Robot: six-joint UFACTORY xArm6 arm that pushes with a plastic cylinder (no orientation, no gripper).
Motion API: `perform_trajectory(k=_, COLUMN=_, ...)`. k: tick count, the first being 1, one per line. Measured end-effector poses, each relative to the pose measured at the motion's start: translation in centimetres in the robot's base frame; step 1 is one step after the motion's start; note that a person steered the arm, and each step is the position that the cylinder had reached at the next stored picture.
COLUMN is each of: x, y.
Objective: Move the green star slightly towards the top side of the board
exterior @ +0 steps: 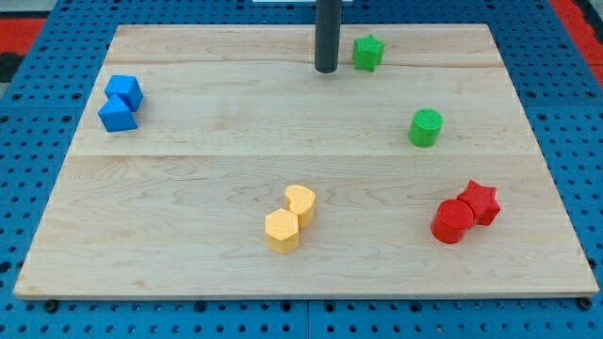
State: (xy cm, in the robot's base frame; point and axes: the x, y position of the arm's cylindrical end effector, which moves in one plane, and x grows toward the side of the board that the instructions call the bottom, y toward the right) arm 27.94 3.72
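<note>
The green star point(368, 52) lies near the board's top edge, right of centre. My tip point(326, 69) rests on the board just to the star's left and slightly lower, with a small gap between them. The dark rod rises straight up out of the view's top.
A green cylinder point(426, 127) sits below and right of the star. A red star point(480, 201) touches a red cylinder point(452, 222) at lower right. Two yellow blocks point(300, 202) point(282, 231) touch at bottom centre. Two blue blocks point(124, 90) point(117, 115) touch at left. The wooden board point(188, 179) lies on blue pegboard.
</note>
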Motion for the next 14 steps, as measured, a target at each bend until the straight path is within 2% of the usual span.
perform_trajectory(k=2, x=0.3, y=7.2)
perform_trajectory(k=3, x=0.8, y=6.5)
perform_trajectory(k=7, x=6.0, y=-7.9)
perform_trajectory(k=9, x=6.7, y=-8.9)
perform_trajectory(k=11, x=11.8, y=-12.6)
perform_trajectory(k=12, x=11.6, y=-11.1)
perform_trajectory(k=13, x=9.4, y=-4.2)
perform_trajectory(k=14, x=8.2, y=-0.6)
